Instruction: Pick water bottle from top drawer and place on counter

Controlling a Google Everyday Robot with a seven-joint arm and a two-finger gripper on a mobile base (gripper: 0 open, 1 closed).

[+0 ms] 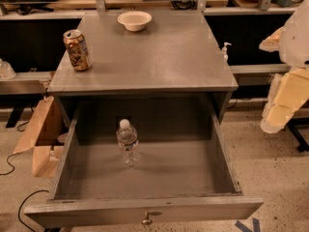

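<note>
1 grey bench (159,57) is filling the middle. 1 drawer (145,211) is hanging open below it, its front corners both in the frame. 1 end effector (276,116) is hovering at the right, well apart from the drawer and partly cut off; I cannot tell whether it is open. 1 white bowl (134,20) and 1 can (77,50) are sitting on the bench. 1 water bottle (127,141) is standing upright in the drawer. 1 pump bottle (225,50) is peeking from behind the bench's right edge.

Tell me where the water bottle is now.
In the camera view, the water bottle stands upright inside the top drawer, left of its centre, below the counter; the end effector is at the right edge, outside the drawer.
</note>
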